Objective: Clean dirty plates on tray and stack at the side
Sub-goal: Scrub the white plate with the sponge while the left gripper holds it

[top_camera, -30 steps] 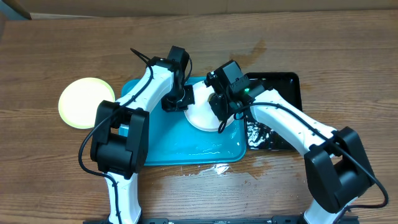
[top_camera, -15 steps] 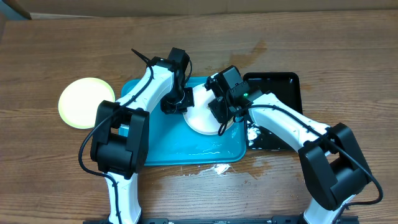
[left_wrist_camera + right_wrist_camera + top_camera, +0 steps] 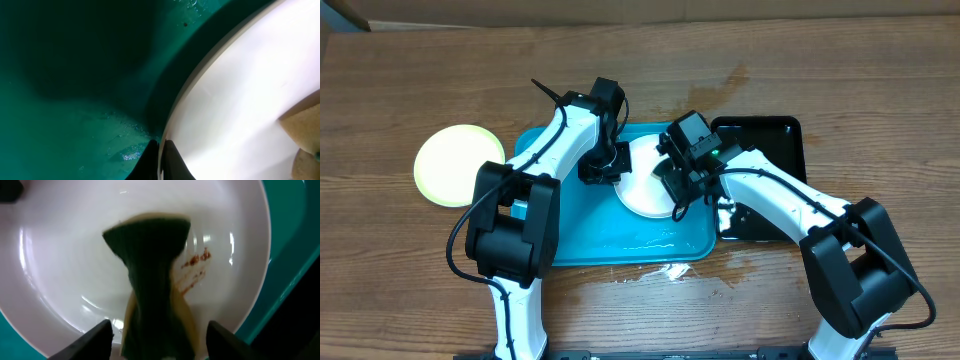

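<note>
Scrubbing looked to be the step in hand. The white plate (image 3: pixel 642 185) lay in the tray (image 3: pixel 580 235) toward its far right corner. The left claw (image 3: pixel 161 152) was pinched tight on the plate's left rim, which should have kept it from sliding. The right claw (image 3: pixel 160 330) hung over the plate with its fingers spread wider than the sponge (image 3: pixel 150 265) standing between them, so it gripped nothing. Reddish-brown smears (image 3: pixel 192 272) showed just beside the sponge, toward the plate's rim.

To do this well, the right claw needed to close squarely on the sponge and press it flat rather than on edge. Short passes across those smears would suit, kept inside the rim so the plate was not levered against the left claw's pinch.

A yellow-green plate (image 3: pixel 458 165) sat on the bench (image 3: pixel 420 60) near its left edge, apart from the tray, probably marking the stacking spot.
</note>
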